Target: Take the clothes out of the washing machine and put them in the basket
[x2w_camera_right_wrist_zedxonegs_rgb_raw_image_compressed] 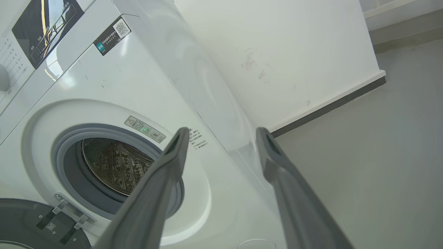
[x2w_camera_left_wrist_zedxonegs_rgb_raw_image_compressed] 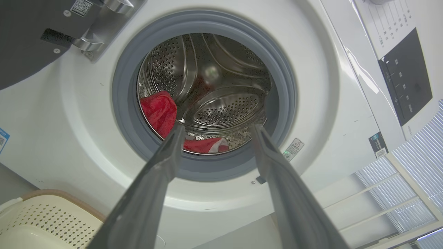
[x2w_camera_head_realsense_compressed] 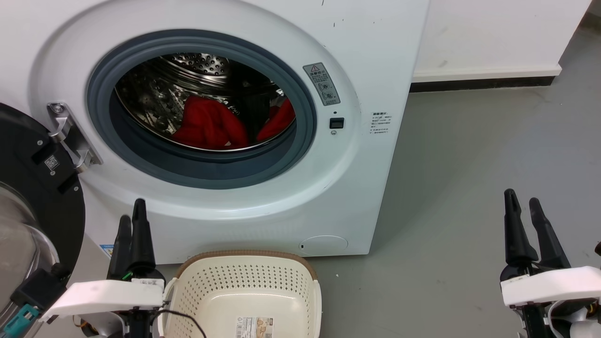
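Head view: washing machine (x2w_camera_head_realsense_compressed: 366, 56) with its door (x2w_camera_head_realsense_compressed: 28, 155) swung open; the red clothes (x2w_camera_head_realsense_compressed: 211, 124) lie inside its drum. The basket (x2w_camera_head_realsense_compressed: 244, 254) stands on the floor just in front of the machine. Left hand (x2w_camera_head_realsense_compressed: 132, 211) hovers before the machine, right hand (x2w_camera_head_realsense_compressed: 522, 197) well off to the machine's right (both released, fingers parted, grasping nothing)

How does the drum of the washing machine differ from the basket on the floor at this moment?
The drum is shiny steel; the basket is cream plastic with a brown rim. The drum holds the red clothes; the visible part of the basket holds none, only a printed label on its bottom. The drum opens to the front; the basket opens upward. Both have perforated walls.
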